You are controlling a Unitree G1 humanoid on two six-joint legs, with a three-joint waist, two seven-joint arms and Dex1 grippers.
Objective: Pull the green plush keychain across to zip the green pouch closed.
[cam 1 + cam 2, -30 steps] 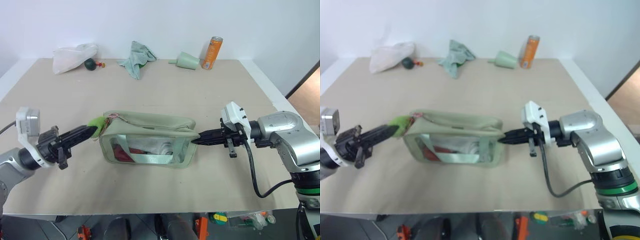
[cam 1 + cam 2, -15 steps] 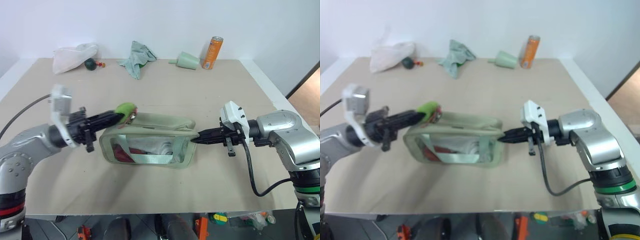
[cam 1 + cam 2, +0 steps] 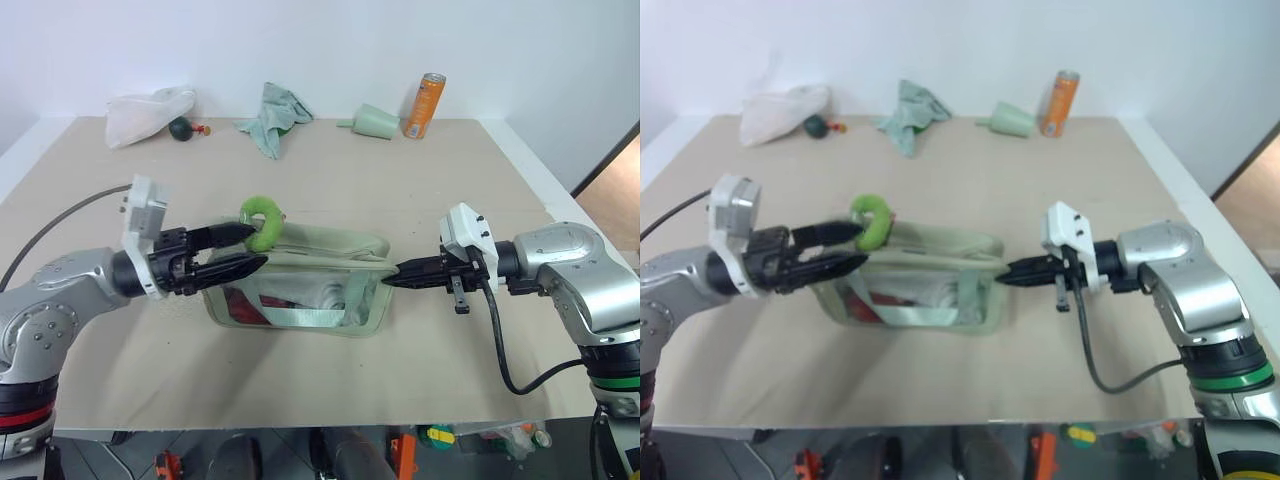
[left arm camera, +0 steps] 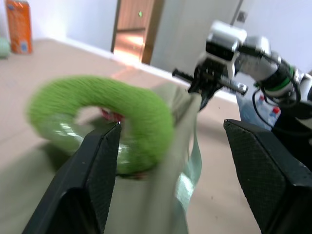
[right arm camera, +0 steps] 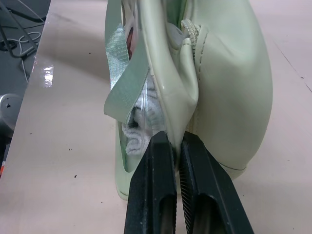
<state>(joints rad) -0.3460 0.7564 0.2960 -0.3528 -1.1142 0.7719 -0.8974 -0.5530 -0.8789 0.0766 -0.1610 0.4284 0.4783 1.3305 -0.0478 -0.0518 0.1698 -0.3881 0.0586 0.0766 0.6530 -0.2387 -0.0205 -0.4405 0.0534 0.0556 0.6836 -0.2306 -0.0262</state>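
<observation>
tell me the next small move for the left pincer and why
Probably draw the left pincer back open, leaving the green plush keychain on top of the pouch. Its fingers stand open, the keychain curled loose beside the upper one at the green pouch's left end. The right pincer is shut on the pouch's right edge, so the bracing looks ready.

silver arms, black fingers, black cables

Along my table's (image 3: 330,400) far edge I see a white bag (image 3: 145,113), dark green ball (image 3: 180,128), teal rag (image 3: 272,115), tipped pale green cup (image 3: 375,121) and upright orange can (image 3: 425,105) just beside it
</observation>
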